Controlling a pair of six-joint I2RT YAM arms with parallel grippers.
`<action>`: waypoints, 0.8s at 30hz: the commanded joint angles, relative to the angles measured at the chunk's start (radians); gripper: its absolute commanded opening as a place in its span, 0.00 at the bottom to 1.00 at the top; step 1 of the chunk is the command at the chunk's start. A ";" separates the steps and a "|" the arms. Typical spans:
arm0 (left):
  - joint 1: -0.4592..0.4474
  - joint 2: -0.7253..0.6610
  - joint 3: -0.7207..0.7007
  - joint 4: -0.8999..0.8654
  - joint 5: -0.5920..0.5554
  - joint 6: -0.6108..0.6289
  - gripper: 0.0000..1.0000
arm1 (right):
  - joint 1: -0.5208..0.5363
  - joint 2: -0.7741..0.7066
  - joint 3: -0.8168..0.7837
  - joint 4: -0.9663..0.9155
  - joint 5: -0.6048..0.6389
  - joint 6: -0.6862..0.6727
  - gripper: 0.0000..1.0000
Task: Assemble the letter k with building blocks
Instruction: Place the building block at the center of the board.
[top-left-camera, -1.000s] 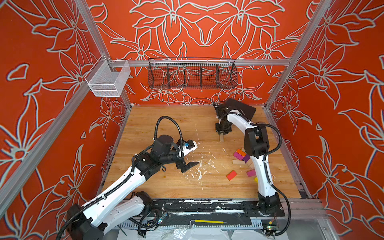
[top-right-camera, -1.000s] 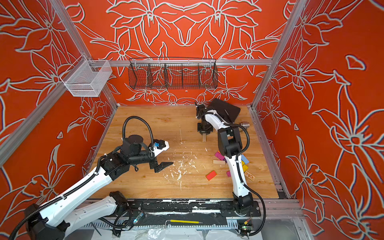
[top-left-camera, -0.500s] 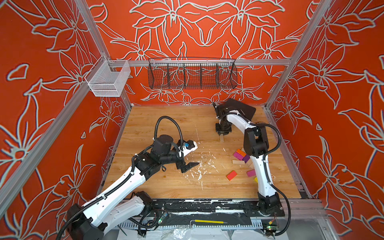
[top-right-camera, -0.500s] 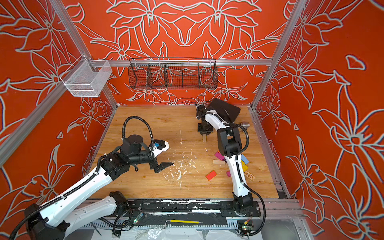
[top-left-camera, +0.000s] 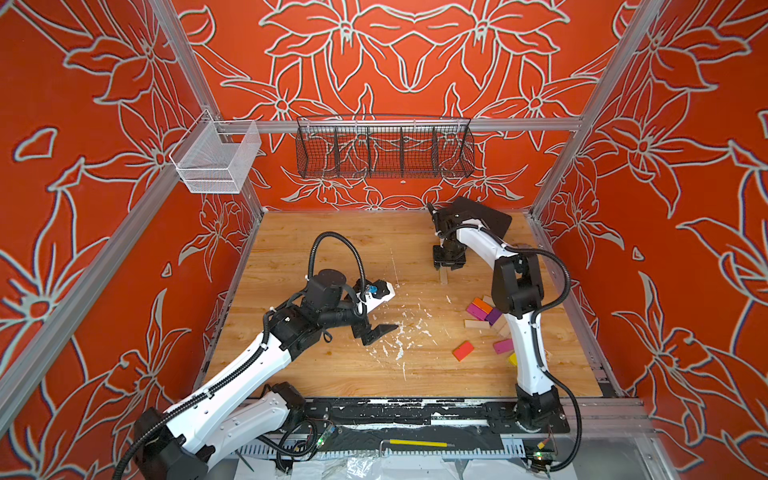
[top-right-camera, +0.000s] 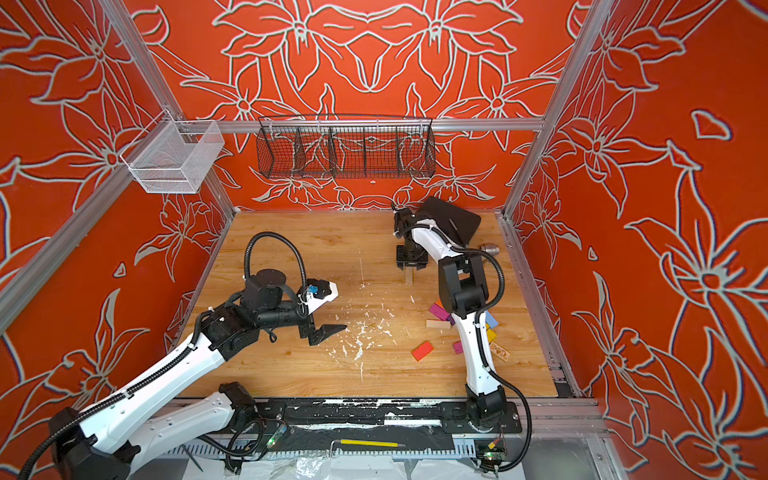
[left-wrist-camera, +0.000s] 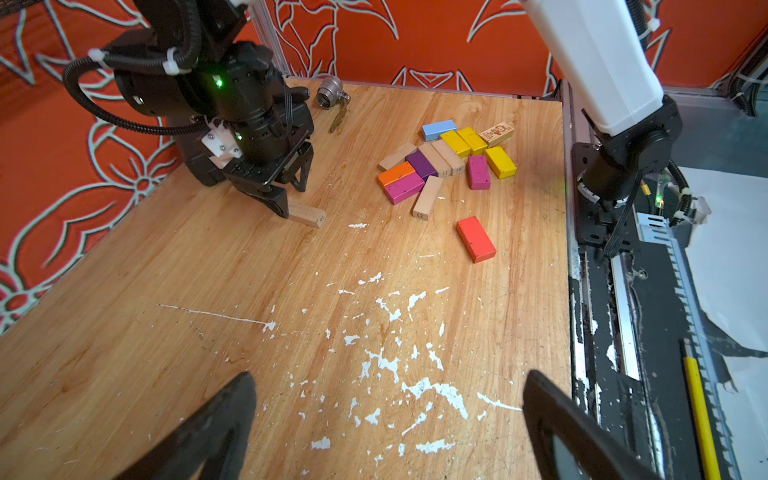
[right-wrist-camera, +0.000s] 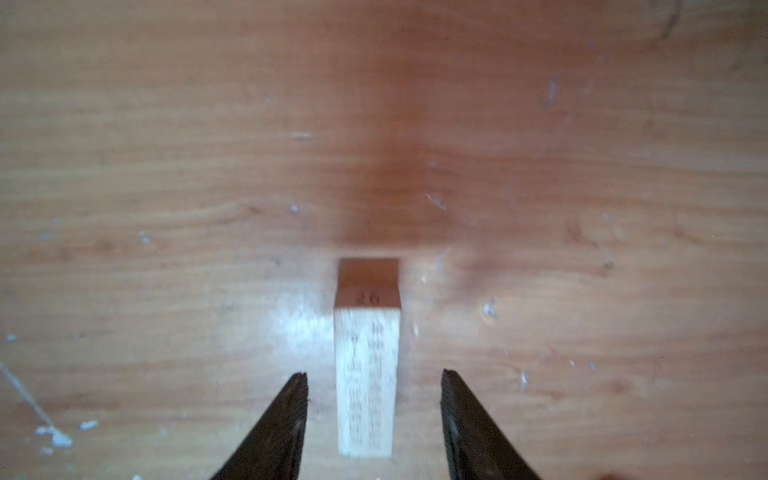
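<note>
A plain wood block (right-wrist-camera: 365, 374) lies flat on the table, toward the back, a little right of middle (top-left-camera: 444, 276). My right gripper (right-wrist-camera: 374, 374) stands over it, open, with a gap between each finger and the block's sides. The left wrist view shows one end of this block (left-wrist-camera: 307, 215) sticking out from under the right gripper (left-wrist-camera: 286, 199). The other building blocks lie in a loose pile on the right: orange (left-wrist-camera: 397, 173), magenta (left-wrist-camera: 404, 188), purple (left-wrist-camera: 420, 164), yellow (left-wrist-camera: 455, 143), light blue (left-wrist-camera: 438, 129) and a printed one (left-wrist-camera: 496, 134). A red block (left-wrist-camera: 476, 239) lies apart. My left gripper (left-wrist-camera: 386, 378) hovers open and empty at mid-table.
A black case (top-left-camera: 482, 216) sits at the back right corner, with a silver metal fitting (left-wrist-camera: 330, 92) near it. White paint flecks (left-wrist-camera: 415, 386) mark the table's middle. A black wire basket (top-left-camera: 384, 149) and a white mesh basket (top-left-camera: 216, 160) hang on the walls. A yellow pencil (top-left-camera: 415, 444) lies on the front rail.
My right gripper's jaws have opened off the plain wood block, which now lies free between them. My right arm has also shifted slightly to the right.
</note>
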 joint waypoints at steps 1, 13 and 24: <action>0.005 -0.010 0.021 0.011 0.041 0.021 0.97 | -0.003 -0.190 -0.105 0.001 0.036 -0.008 0.55; 0.000 0.013 0.031 0.003 0.234 0.027 0.97 | -0.012 -0.786 -0.661 0.126 0.144 0.130 0.58; -0.045 0.017 0.021 0.001 0.296 0.047 0.97 | -0.012 -1.104 -1.141 0.320 0.086 0.538 0.58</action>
